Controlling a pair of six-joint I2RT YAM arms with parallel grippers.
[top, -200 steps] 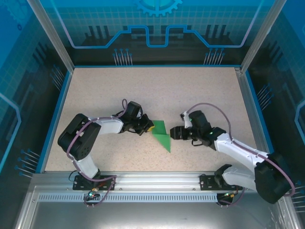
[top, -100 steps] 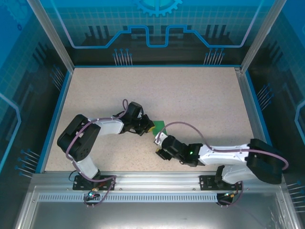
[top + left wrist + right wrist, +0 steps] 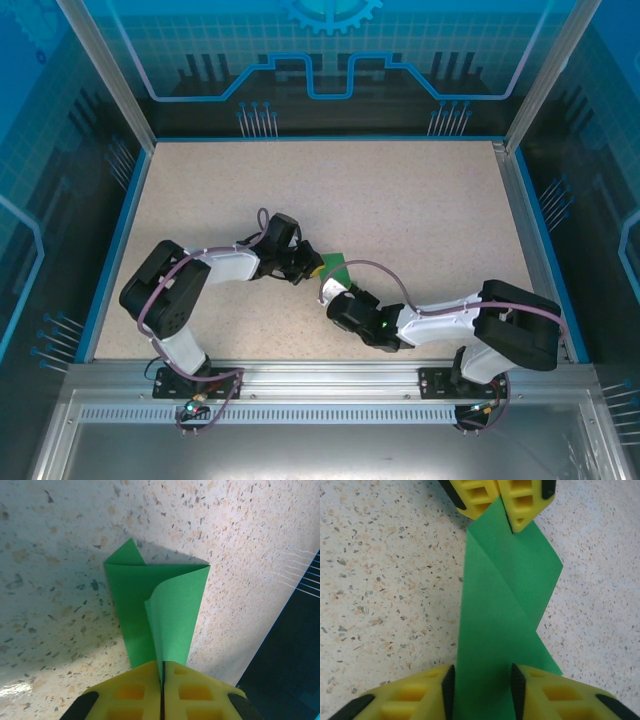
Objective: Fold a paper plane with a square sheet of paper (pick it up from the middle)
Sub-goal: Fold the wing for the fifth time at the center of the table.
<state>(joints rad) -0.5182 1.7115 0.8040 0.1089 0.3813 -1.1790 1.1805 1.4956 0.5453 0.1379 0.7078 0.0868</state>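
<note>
Although thin, limp and easily torn by judgement, the folded green paper sheet (image 3: 505, 605) lies mid-table (image 3: 420, 200). Left gripper (image 3: 162, 666) is clamped on 1 end; right gripper (image 3: 482, 672) straddles the other, jaws apart. Best gripped across layered folds.

This is a robotics lab test cell. A speckled, stone-look tabletop (image 3: 400, 190) with a blue rim (image 3: 118, 240) sits inside a cage of aluminium extrusion posts (image 3: 105, 75). The cage is walled with translucent blue panels (image 3: 330, 50) printed with a gear and circuit-trace graphics. Two black-and-white robot arms, the left arm (image 3: 165, 290) and the right arm (image 3: 515, 335), are bolted to a slotted aluminium rail (image 3: 330, 372) at the near edge. Purple cables (image 3: 365, 265) loop along the arms.
</note>
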